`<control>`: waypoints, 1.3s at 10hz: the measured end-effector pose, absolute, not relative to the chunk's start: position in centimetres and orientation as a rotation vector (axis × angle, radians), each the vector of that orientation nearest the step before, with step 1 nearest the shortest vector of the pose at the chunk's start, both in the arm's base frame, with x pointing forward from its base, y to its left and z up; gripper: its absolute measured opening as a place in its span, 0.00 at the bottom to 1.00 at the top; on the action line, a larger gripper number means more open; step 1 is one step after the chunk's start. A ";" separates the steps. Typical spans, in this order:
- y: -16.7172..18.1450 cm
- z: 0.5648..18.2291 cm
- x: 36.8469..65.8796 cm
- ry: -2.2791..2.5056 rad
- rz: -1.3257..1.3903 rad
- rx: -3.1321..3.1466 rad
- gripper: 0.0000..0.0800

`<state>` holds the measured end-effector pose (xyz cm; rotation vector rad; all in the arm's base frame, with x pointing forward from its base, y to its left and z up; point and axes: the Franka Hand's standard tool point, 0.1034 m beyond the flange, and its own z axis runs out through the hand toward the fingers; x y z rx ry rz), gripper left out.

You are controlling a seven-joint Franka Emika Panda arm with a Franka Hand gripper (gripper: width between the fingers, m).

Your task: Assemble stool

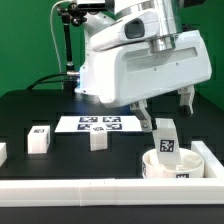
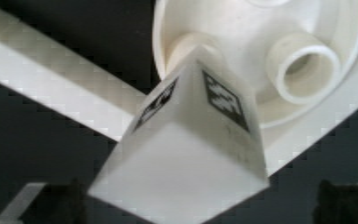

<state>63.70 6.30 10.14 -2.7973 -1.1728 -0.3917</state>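
The round white seat [image 1: 160,168] lies in the corner at the exterior view's right front. One white leg block [image 1: 165,140] with a tag stands on it, slightly tilted. My gripper [image 1: 166,115] is open just above, a finger on each side of the leg's top and not touching it. In the wrist view the leg [image 2: 185,140] fills the middle, its far end meets the seat [image 2: 247,25] beside a round socket [image 2: 309,72], and the dark fingers [image 2: 345,205] stand apart from it. I cannot tell whether the leg sits in a socket.
Two more leg blocks [image 1: 40,138] [image 1: 98,138] stand on the black table, and another shows at the left edge [image 1: 3,151]. The marker board [image 1: 100,124] lies behind them. A white rail [image 1: 90,188] runs along the front and the right side [image 1: 212,158].
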 end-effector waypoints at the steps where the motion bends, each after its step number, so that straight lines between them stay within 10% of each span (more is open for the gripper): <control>1: 6.6 10.0 63.7 -1.347 -0.389 -2.748 0.81; 13: 7.0 8.9 63.8 -1.903 -0.336 -2.493 0.81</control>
